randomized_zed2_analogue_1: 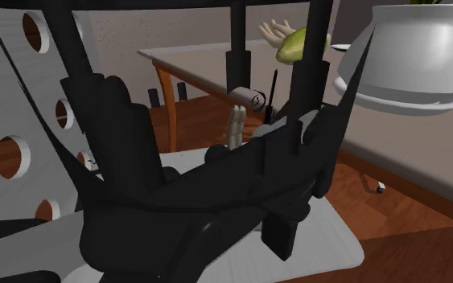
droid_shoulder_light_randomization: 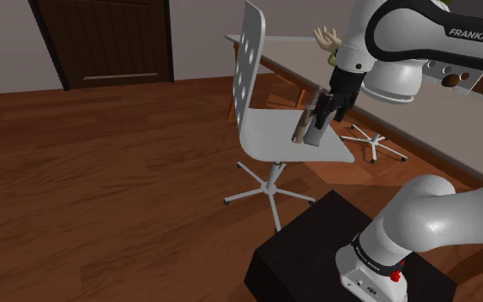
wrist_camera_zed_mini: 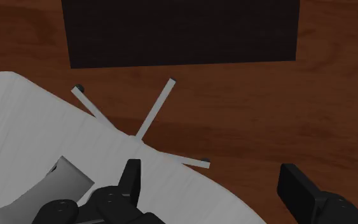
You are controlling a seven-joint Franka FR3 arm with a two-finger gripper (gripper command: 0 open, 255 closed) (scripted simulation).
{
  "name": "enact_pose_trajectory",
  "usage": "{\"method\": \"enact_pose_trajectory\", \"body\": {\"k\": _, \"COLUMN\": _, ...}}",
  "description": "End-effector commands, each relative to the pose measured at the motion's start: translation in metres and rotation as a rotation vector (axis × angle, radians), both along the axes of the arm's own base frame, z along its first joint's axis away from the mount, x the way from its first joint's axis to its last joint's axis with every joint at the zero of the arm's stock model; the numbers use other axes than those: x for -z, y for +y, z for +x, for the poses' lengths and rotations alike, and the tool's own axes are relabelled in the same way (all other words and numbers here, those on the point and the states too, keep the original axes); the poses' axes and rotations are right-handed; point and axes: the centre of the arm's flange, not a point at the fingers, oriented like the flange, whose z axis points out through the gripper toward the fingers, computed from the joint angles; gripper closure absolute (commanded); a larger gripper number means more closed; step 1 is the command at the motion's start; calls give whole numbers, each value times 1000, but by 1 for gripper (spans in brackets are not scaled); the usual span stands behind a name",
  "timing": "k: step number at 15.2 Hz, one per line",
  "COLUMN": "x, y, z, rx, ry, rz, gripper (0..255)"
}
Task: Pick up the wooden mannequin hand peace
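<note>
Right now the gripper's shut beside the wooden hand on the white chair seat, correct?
Not shut: the gripper is open, its fingers standing apart in the wrist view. It is next to the wooden hand on the white chair seat.

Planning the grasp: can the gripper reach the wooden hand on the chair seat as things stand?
Probably yes: the open gripper hangs right beside the wooden hand on the chair seat, nothing between them; a small sideways shift seems needed.
</note>
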Motion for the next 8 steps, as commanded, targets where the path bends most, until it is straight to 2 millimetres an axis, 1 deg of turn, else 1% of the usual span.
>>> {"method": "enact_pose_trajectory", "body": {"k": 1, "x": 0, "y": 0, "z": 0, "rx": 0, "ry": 0, "rz": 0, "gripper": 0}}
{"method": "enact_pose_trajectory", "body": {"k": 4, "x": 8, "y": -21, "z": 26, "rx": 139, "ry": -47, "rz": 8, "gripper": 0}}
{"method": "enact_pose_trajectory", "body": {"k": 8, "x": 17, "y": -55, "z": 57, "rx": 324, "ry": -109, "rz": 19, "gripper": 0}}
